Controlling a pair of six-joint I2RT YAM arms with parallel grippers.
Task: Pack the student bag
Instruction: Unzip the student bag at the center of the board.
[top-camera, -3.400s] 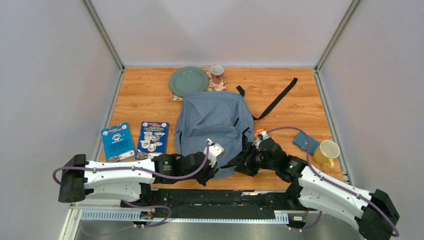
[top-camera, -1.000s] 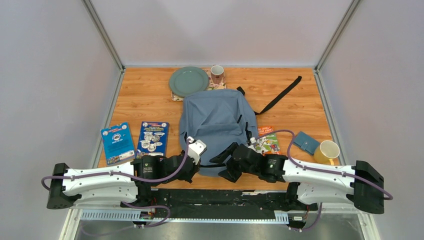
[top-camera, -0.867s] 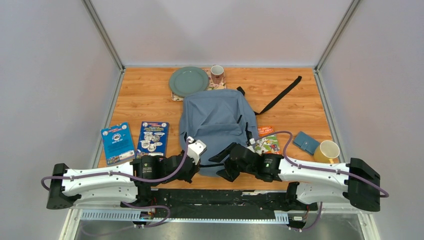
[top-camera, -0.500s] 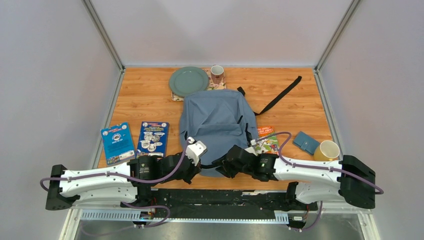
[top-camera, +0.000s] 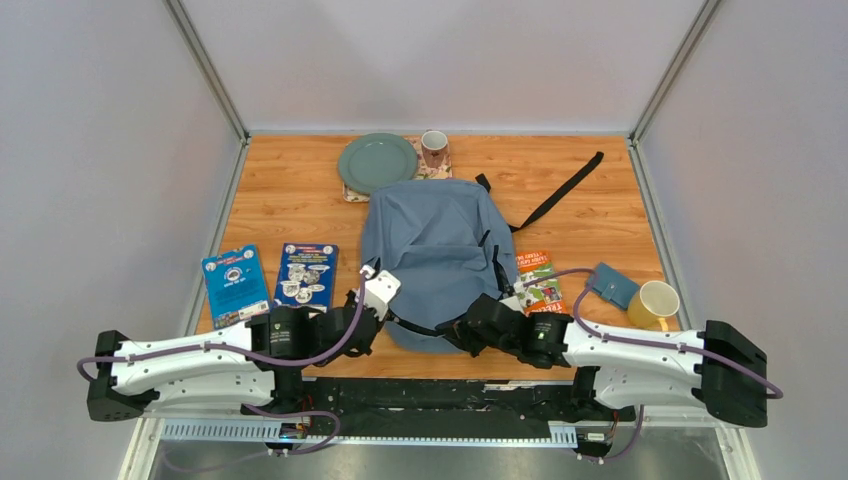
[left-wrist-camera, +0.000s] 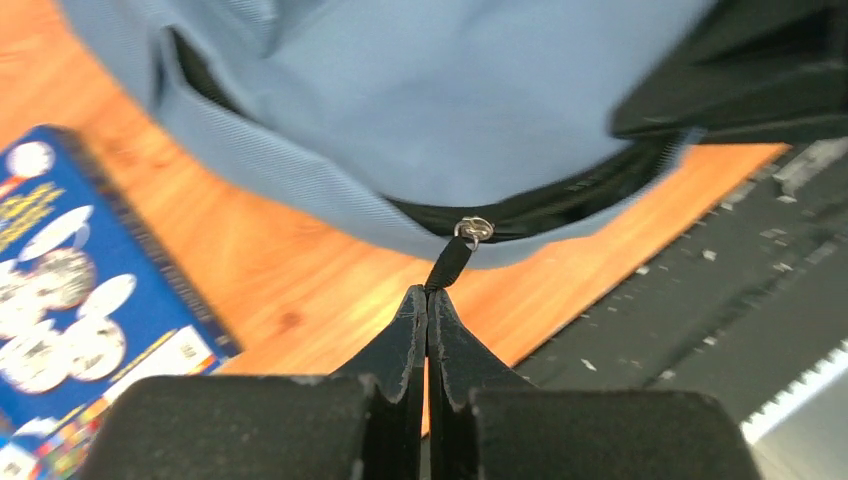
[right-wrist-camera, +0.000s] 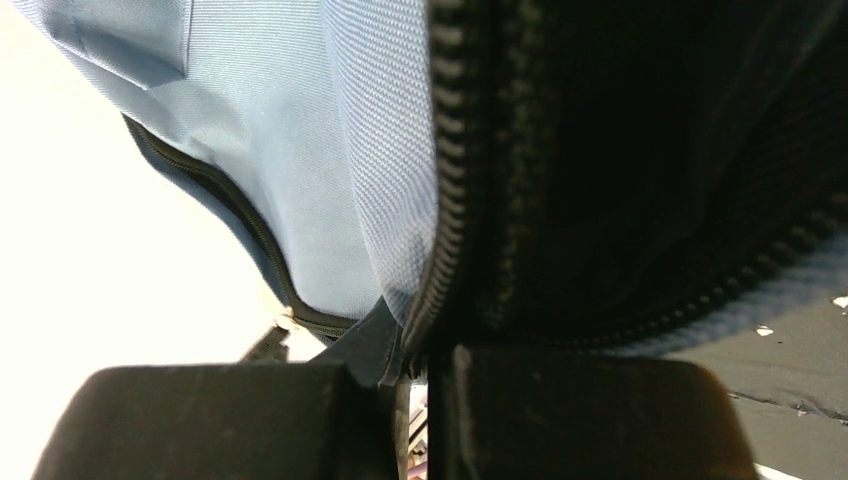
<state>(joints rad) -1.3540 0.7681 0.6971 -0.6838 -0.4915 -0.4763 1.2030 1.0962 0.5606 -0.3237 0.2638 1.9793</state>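
Left gripper (left-wrist-camera: 427, 293) on zip pull (left-wrist-camera: 450, 263), wrist-only

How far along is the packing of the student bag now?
Done: the zip of the student bag is partly open. In hand: the left gripper is shut on the zip pull, the right gripper on the bag's edge. Left: the blue booklets and the orange booklet lie outside it.

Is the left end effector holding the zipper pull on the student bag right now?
Yes, the left end effector is shut on the black zipper pull hanging from the silver slider of the student bag.
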